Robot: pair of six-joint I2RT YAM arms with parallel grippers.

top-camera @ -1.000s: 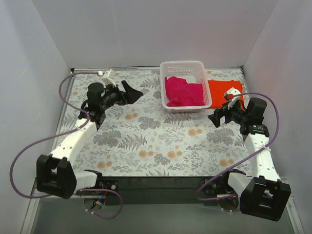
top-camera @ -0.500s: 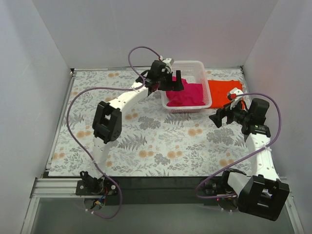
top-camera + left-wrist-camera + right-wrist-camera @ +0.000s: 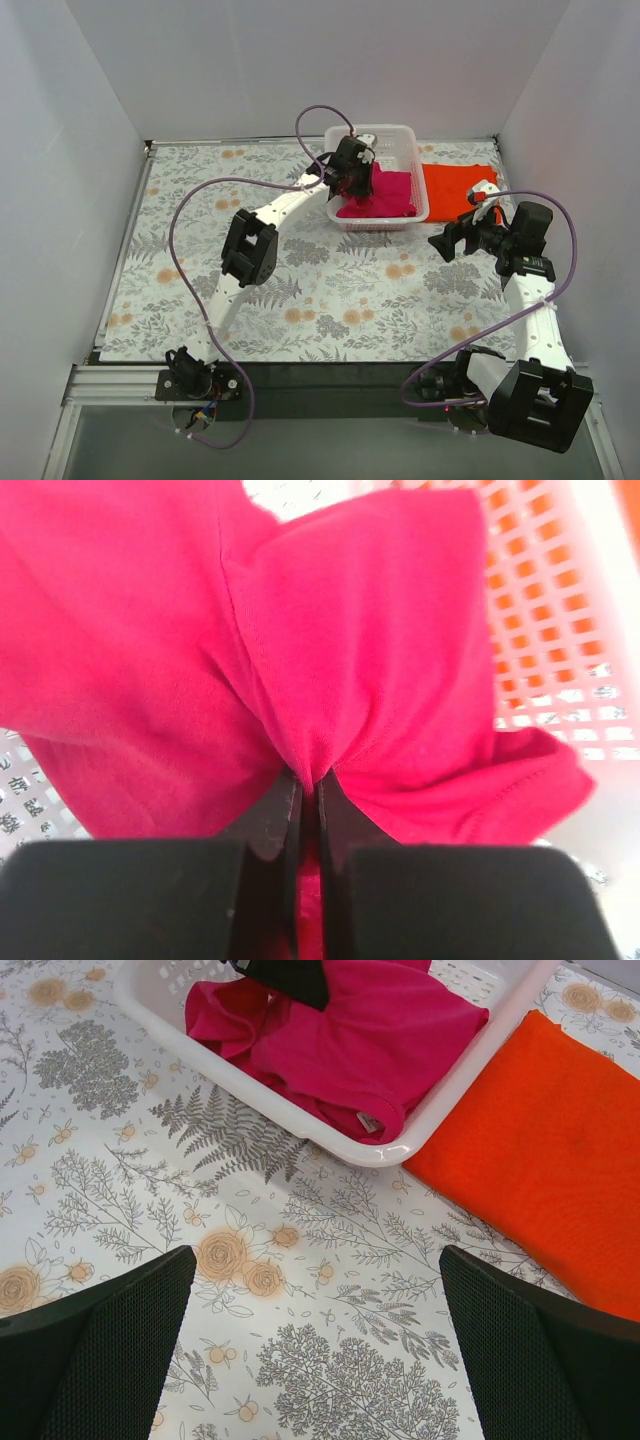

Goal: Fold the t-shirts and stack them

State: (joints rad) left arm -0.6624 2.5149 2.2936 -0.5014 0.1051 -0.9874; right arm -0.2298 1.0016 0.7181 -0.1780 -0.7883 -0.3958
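On the table (image 3: 200,250), the white basket (image 3: 392,129) stands against the far edge, somewhat right of the middle. Judging by how things lie, the task is about half done. The orange-red shirt (image 3: 455,185) lies flat as a neat rectangle on the table near the far right corner, just beside the basket's right wall, and looks already folded. The magenta shirt (image 3: 395,195) is a crumpled heap inside the basket, so it has not yet been taken out, spread, folded or set on the other shirt. The left gripper (image 3: 308,780) reaches across to the basket's left half and sits down in that heap. Its jaws are pressed together on a pinch of the magenta cloth, which puckers into creases where it meets them, while the rest of the shirt spreads beyond the fingertips toward the basket's perforated wall. The right gripper (image 3: 445,243) hangs over the table near the right edge, on the near side of the orange-red shirt and off the basket's near right corner. Its jaws are spread wide and it has hold of nothing. Both shirts lie ahead of it and apart from it.
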